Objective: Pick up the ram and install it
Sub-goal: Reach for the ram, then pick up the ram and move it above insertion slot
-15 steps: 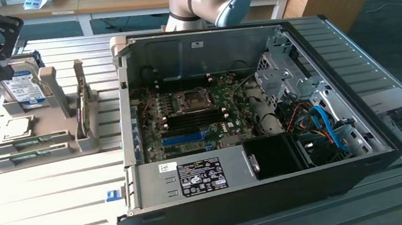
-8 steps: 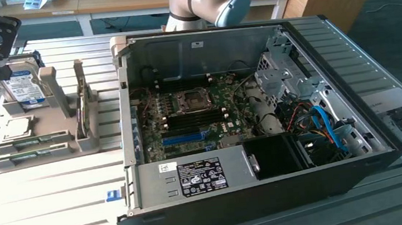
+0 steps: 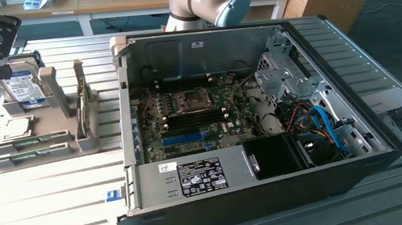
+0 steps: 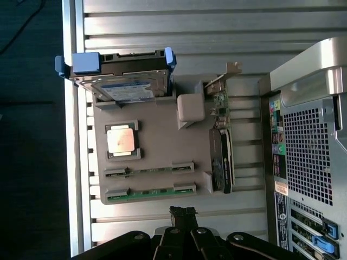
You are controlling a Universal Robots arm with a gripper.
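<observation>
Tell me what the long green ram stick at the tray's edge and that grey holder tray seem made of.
The long green ram stick: probably fibreglass circuit board, matte green laminate edge. The grey holder tray: likely plastic, perhaps printed; dull uniform surface, no metallic glint.

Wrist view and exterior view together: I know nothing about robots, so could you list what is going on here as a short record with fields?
end effector: shut, holding nothing, above the table near the holder
holder: grey tray beside the computer case
ram: green stick lying in the holder, not gripped
second stick: lies alongside the ram
other parts in holder: hard drive, processor chip
computer case: open, motherboard exposed
</observation>
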